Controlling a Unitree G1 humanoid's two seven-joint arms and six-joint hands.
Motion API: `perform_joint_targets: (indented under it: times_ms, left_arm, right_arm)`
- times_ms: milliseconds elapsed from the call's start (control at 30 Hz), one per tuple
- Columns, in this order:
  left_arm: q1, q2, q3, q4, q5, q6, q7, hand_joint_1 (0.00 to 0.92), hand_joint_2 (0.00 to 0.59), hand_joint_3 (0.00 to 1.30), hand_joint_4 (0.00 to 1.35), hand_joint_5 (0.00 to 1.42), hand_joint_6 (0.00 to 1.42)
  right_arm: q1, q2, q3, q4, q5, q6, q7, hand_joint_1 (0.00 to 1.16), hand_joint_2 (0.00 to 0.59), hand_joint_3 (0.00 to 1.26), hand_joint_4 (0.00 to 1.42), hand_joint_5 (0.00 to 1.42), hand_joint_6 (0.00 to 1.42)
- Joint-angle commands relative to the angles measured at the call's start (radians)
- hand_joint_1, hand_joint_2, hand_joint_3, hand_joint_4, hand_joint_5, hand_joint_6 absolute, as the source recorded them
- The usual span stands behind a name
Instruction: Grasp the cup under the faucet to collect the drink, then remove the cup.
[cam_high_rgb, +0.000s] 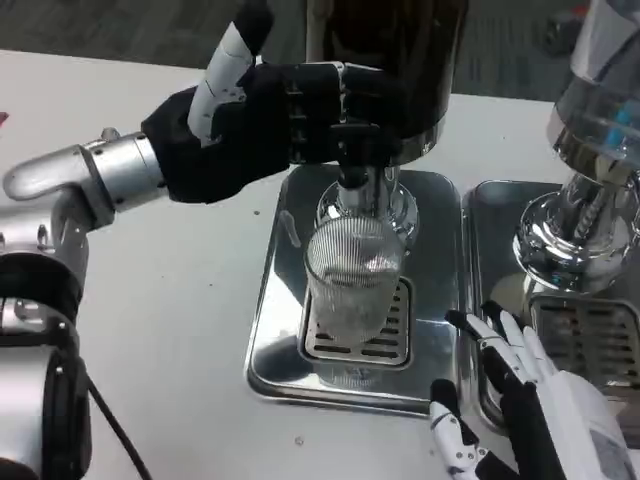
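A clear ribbed cup (353, 283) stands upright on the drip grate (396, 330) of a steel tray (270, 330), right under the faucet (358, 175) of a dark drink dispenser (385, 60). My left hand (262, 118) is raised at the dispenser's tap, its black fingers reaching out at the tap handle above the cup. Low at the right, my right hand (515, 405) hovers open with fingers spread, a short way right of the cup and not touching it. Whether liquid is in the cup I cannot tell.
A second chrome dispenser (590, 150) stands at the right on its own steel tray (480, 260) with a grate. White table surface (170, 290) stretches to the left of the trays. A black cable (115, 425) runs by my left arm.
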Motion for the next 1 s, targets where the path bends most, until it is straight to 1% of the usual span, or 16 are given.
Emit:
perform_joint_targets:
  times_ms: [33, 200, 300, 500, 600, 700, 767, 900, 1000]
  left_arm:
    - [0.046, -0.011, -0.031, 0.004, 0.046, -0.046, 0.029, 0.000, 0.009, 0.35, 0.27, 0.31, 0.20]
    - [0.073, -0.015, -0.055, -0.013, 0.064, -0.148, 0.066, 0.000, 0.005, 0.34, 0.25, 0.28, 0.18]
    - [0.093, -0.023, -0.086, -0.022, 0.090, -0.212, 0.094, 0.000, 0.004, 0.33, 0.24, 0.27, 0.16]
    - [0.115, -0.030, -0.130, -0.018, 0.113, -0.264, 0.122, 0.000, 0.004, 0.31, 0.21, 0.25, 0.14]
    - [0.131, -0.030, -0.158, -0.014, 0.128, -0.288, 0.136, 0.000, 0.004, 0.30, 0.20, 0.23, 0.14]
    - [0.147, -0.032, -0.185, -0.014, 0.139, -0.312, 0.150, 0.000, 0.003, 0.29, 0.19, 0.20, 0.10]
    - [0.163, -0.033, -0.207, -0.019, 0.149, -0.341, 0.161, 0.000, 0.003, 0.29, 0.18, 0.18, 0.10]
    - [0.179, -0.033, -0.232, -0.026, 0.150, -0.383, 0.176, 0.000, 0.004, 0.28, 0.18, 0.17, 0.09]
    - [0.187, -0.033, -0.244, -0.029, 0.146, -0.406, 0.184, 0.000, 0.019, 0.28, 0.18, 0.15, 0.09]
  right_arm:
    - [0.011, 0.004, 0.000, -0.007, 0.013, 0.013, -0.008, 0.35, 0.526, 0.17, 0.03, 0.01, 0.05]
    - [0.015, -0.002, -0.001, -0.011, 0.020, 0.017, 0.002, 0.35, 0.526, 0.17, 0.03, 0.01, 0.06]
    - [0.013, -0.009, -0.006, -0.017, 0.026, 0.021, 0.011, 0.35, 0.526, 0.17, 0.03, 0.01, 0.06]
    - [0.015, -0.017, -0.011, -0.029, 0.035, 0.026, 0.022, 0.35, 0.526, 0.17, 0.03, 0.01, 0.06]
    - [0.022, -0.018, -0.012, -0.036, 0.035, 0.029, 0.023, 0.35, 0.526, 0.17, 0.03, 0.01, 0.06]
    - [0.031, -0.019, -0.015, -0.042, 0.037, 0.029, 0.024, 0.35, 0.526, 0.17, 0.03, 0.01, 0.06]
    - [0.032, -0.020, -0.016, -0.045, 0.039, 0.029, 0.026, 0.35, 0.526, 0.17, 0.03, 0.01, 0.06]
    - [0.031, -0.021, -0.018, -0.045, 0.044, 0.031, 0.030, 0.35, 0.526, 0.17, 0.03, 0.01, 0.06]
    - [0.026, -0.023, -0.022, -0.043, 0.049, 0.031, 0.035, 0.35, 0.526, 0.17, 0.03, 0.01, 0.06]
